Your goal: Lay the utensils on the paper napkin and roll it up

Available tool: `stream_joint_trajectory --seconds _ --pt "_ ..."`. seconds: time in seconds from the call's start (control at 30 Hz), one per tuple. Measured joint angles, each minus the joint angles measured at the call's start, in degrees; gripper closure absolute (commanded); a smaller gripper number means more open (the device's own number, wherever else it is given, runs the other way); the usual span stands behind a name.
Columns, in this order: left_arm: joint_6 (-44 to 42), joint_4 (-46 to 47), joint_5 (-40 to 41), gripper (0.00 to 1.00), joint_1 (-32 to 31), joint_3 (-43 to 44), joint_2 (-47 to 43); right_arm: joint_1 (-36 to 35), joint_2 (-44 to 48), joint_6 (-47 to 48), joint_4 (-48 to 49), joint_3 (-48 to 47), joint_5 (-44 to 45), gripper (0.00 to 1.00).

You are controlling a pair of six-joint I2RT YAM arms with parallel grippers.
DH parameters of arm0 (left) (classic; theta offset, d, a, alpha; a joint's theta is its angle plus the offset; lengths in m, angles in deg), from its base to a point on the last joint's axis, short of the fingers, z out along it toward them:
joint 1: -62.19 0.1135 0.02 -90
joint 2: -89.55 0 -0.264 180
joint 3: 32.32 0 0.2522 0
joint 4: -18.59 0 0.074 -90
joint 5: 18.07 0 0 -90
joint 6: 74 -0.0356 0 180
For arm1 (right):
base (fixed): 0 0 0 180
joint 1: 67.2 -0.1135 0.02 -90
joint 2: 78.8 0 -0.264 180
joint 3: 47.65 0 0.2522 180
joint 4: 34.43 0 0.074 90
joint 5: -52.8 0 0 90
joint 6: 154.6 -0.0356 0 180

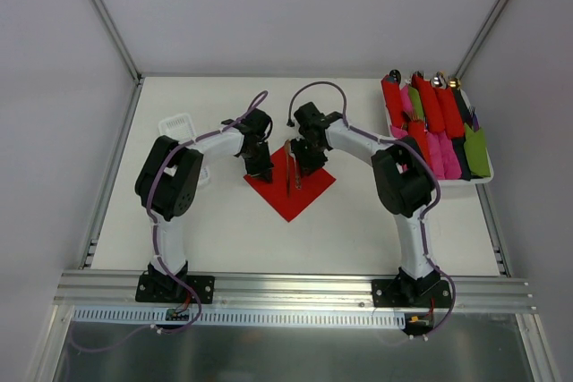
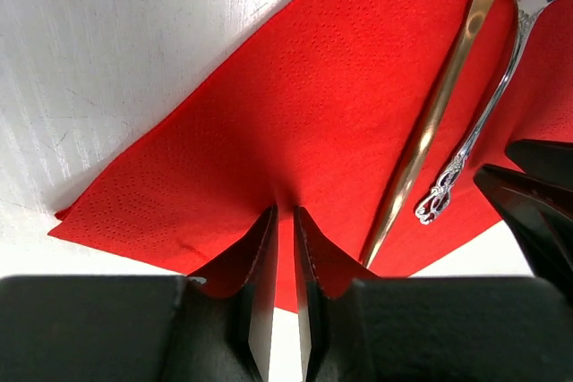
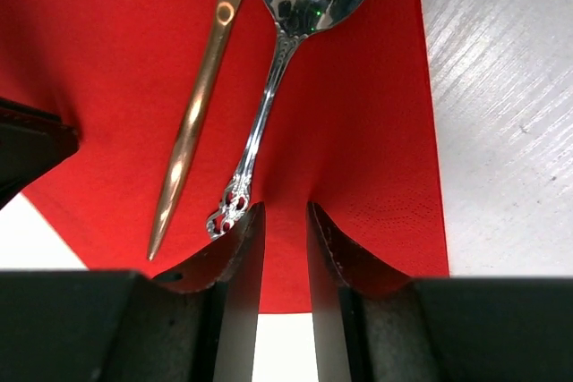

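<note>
Top view: paper napkin point(image 1: 288, 190) is lying as a diamond mid-table. The utensils point(image 1: 289, 167) are resting on it, with the left hand point(image 1: 260, 167) and right hand point(image 1: 308, 160) flanking them. A tray of rolled bundles point(image 1: 482, 178) is sitting at the far right corner.

Left wrist: the left hand is opening from a slit over a puckered napkin fold. A spoon point(image 2: 497, 96) is lying beside a gold-toned piece point(image 2: 439, 105).

Right wrist: the right hand is standing narrowly parted over the napkin edge; whether it is gripping, cannot tell.
</note>
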Motion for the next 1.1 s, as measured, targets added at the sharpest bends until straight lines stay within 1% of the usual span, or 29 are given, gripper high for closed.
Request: stream_joint_trajectory --seconds 0.17,0.4,0.6,0.77,0.8,0.87,1.1 --pt "0.1 0.2 -0.5 0.87 0.0 -0.1 0.0 -0.3 -1.4 -0.2 -0.4 -1.5 1.9 0.70" --pt "0.1 0.7 -1.3 0.87 0.1 -0.4 0.0 -0.5 -2.3 -0.9 -0.6 -2.9 1.9 0.60" --pt "0.1 0.9 -1.5 0.87 0.5 -0.6 0.0 -0.6 -2.6 -1.1 -1.0 -3.5 1.7 0.58" --pt "0.1 1.0 -2.2 0.87 0.8 -0.7 0.0 -0.6 -2.6 -1.1 -1.0 -3.5 1.6 0.59" --pt "0.1 1.1 -2.3 0.87 0.9 -0.8 0.0 -0.6 -2.6 -1.1 -1.0 -3.5 1.6 0.62" --pt "0.1 1.1 -2.4 0.87 0.9 -0.8 0.0 -0.6 -2.6 -1.1 -1.0 -3.5 1.6 0.64" --pt "0.1 1.3 -2.4 0.87 1.1 -0.9 0.0 -0.6 -2.6 -1.1 -1.0 -3.5 1.7 0.64"
